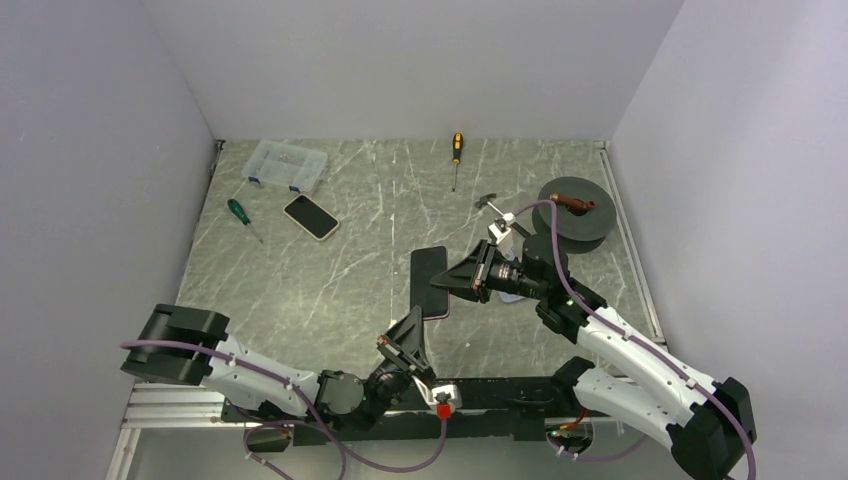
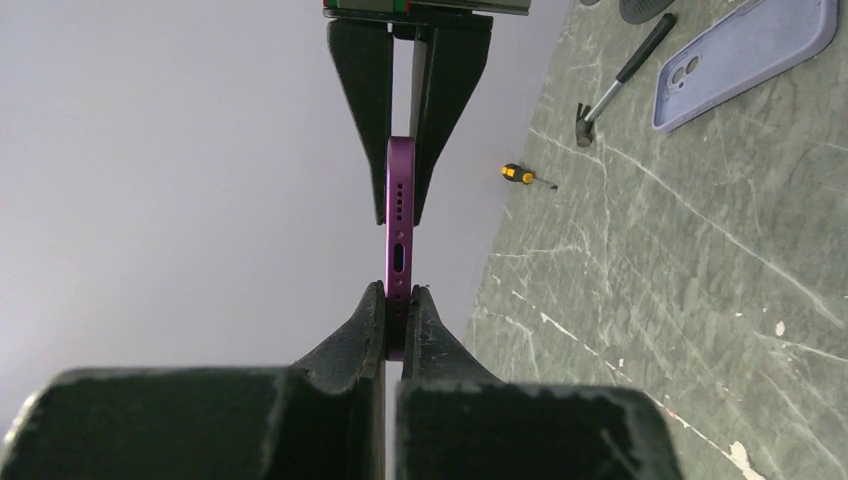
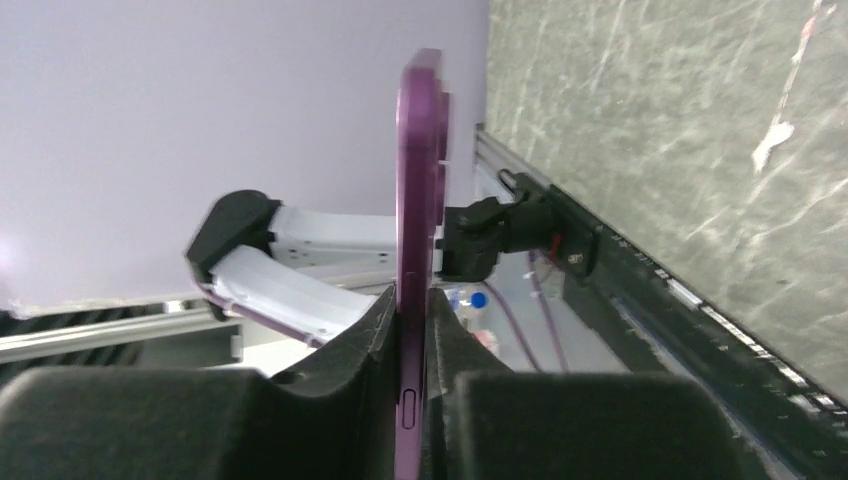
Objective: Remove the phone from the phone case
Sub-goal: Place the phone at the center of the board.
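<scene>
Left gripper (image 2: 398, 300), foreground of the left wrist view: its 2 fingers are clamped on the purple phone (image 2: 399, 215) at the edge that carries the charging port and speaker holes. Right gripper (image 2: 405, 200) is closed on the same phone farther up in this view. In the right wrist view its 2 fingers press the phone's faces beside a side button. The phone, bare of its case, is held between the 2 arms above the marble-patterned table (image 1: 330, 300). The lavender phone case (image 2: 745, 60) lies flat on the table, well apart from the phone and near a hammer (image 2: 600, 100). A yellow-handled screwdriver (image 2: 520, 175) lies farther off.
</scene>
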### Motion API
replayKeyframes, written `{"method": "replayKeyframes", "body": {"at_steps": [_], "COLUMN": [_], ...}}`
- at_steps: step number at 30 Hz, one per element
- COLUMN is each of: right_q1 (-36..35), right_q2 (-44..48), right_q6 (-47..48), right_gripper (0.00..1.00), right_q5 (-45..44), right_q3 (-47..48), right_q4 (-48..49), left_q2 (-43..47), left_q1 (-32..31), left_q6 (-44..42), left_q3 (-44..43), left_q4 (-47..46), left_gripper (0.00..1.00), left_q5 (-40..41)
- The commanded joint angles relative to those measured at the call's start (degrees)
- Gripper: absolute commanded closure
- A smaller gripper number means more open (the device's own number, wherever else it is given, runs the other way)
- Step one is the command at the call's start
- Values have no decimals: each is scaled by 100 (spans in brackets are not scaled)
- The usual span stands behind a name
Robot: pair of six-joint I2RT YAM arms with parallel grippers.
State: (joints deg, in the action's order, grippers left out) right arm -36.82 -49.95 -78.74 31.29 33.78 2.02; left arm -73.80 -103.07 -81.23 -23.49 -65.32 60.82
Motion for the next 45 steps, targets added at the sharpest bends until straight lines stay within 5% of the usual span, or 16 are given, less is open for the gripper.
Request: {"method": "replayKeyframes", "body": {"at_steps": [1,4,6,9,12,15,18,23,30,36,45], "right_q1": [-18,-17,-14,-10,0,9,17,17,17,4,-18], "right_q2": [92,276,380,591,883,1245,1511,1796,2001,1936,1916], "right_q6": [73,308,505,1111,2035,2743,3214,3545,3204,3041,2842], "right_gripper": [96,100,100,100,100,100,100,100,100,100,100], "right_q5": [170,54,-21,-392,-1121,-1685,-1856,-1580,-430,246,423], "right_q3": [202,232,272,432,658,684,670,480,-221,-312,-511], "right_q4": [609,543,462,-14,-904,-1233,-1310,-1048,776,1595,2247], "left_q2": [42,71,125,361,1040,1747,2523,3564,3335,2818,2450], "left_q1": [21,26,34,34,98,723,1406,2654,3971,4379,4479], "left_q6": [25,213,541,1524,3956,6677,7745,9248,10969,11962,12390], "left_q3": [-247,-297,-378,-624,-1125,-1912,-1685,-964,-676,-459,-575], "left_q4": [-448,-369,-80,797,3521,6381,6590,5475,4261,2889,2378], "left_gripper": [100,95,62,30,16,2,1,1,1,6,17], "left_q5": [-87,-14,58,268,-124,-1725,-3163,-5405,-7823,-8553,-8905]}}
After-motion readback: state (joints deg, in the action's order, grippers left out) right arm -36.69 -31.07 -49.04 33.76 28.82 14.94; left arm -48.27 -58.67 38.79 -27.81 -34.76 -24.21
